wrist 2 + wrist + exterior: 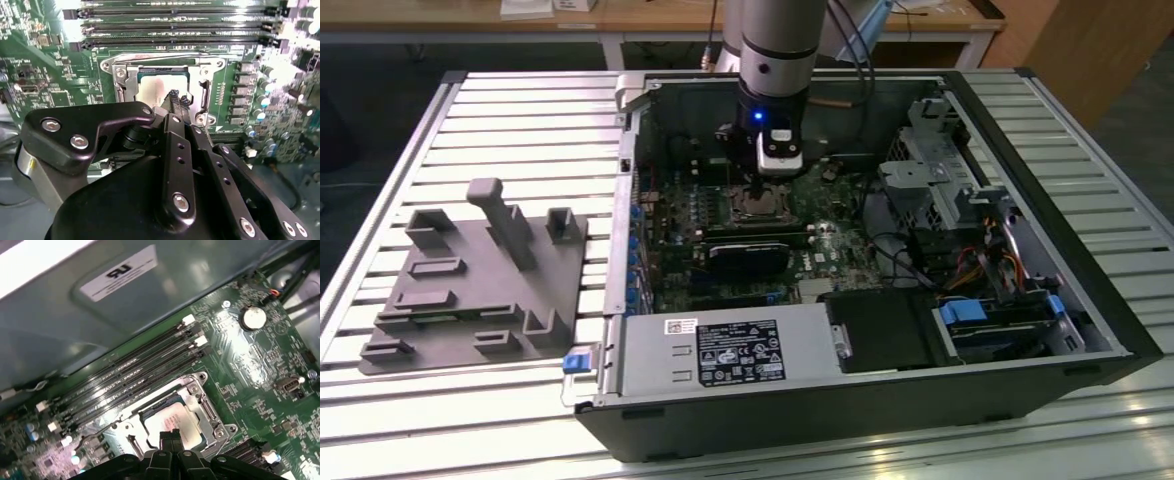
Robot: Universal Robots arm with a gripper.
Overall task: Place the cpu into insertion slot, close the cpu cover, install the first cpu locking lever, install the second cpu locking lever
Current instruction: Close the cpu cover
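Entry: CPU fitting, open tower. Gripper (176,98): fingertips drawn together with nothing between them, poised just above the cpu (172,422). The cpu: seated in the insertion slot (754,208), its silvery top showing through the window of the cpu cover (150,63), which appears to lie flat around it. Hazards, as judged: the closed tips could scuff the chip or press it off-centre, straining the contacts beneath. A sideways slip could snag the cover's frame or the memory slots (175,25) just beyond. Setting: computer case (854,425), side panel off, on a slatted metal table (520,110). Grey fixture block (474,280) at the exterior view's left. Wooden benches (654,15) on the far side.
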